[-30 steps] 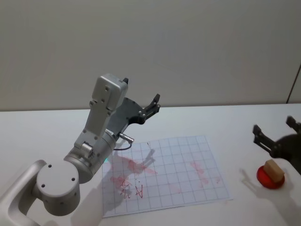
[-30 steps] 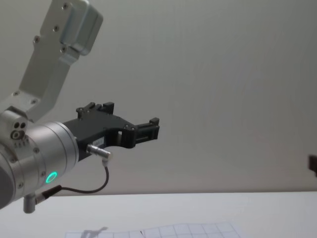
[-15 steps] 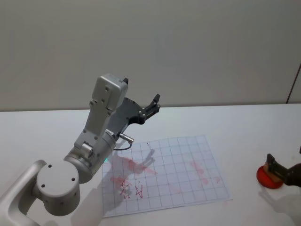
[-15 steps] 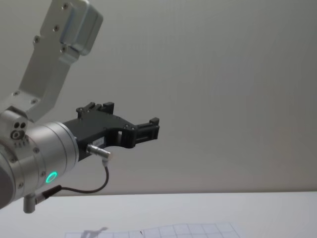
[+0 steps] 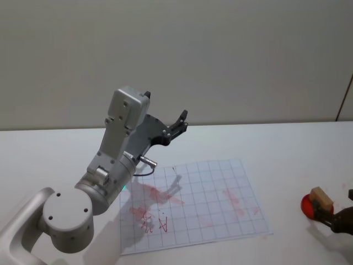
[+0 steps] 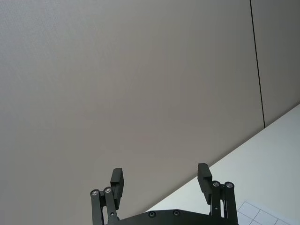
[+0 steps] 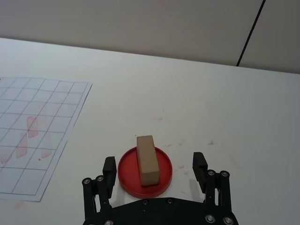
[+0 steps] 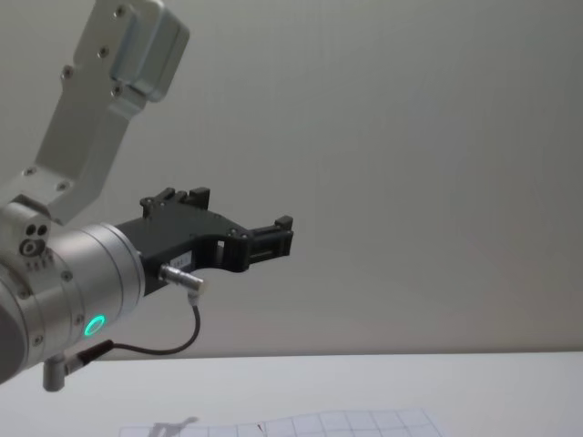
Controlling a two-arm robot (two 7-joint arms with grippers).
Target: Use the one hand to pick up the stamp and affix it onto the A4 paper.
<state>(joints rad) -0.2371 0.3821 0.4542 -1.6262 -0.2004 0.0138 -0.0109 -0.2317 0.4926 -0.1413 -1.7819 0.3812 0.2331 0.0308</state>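
Reaching for the stamp [image 7: 146, 158] looks like the step in hand. The right hand [image 7: 153, 161] hovers low by the right edge of the surface [image 5: 287, 146], its jaws spread wide and gripping nothing. The stamp is a small wooden block standing on a round red ink pad [image 7: 129, 176] near that same edge, well apart from the right side of the A4 paper [image 5: 204, 190].

In the right wrist view the block lies just ahead of the hand, centred between the two fingertips. Its long axis points away from the hand, square to the line joining the fingers. Judged from that, the jaws would close across its narrow width, so the coming move calls for a short advance and descent rather than any turn of the wrist.

The paper lies flat toward the front middle of the surface, to the left of the stamp, and already carries red prints [image 5: 157, 196]. The left hand [image 5: 177, 126] is parked high above the paper's far left corner, its jaws wide and empty, much farther from the stamp than the right.
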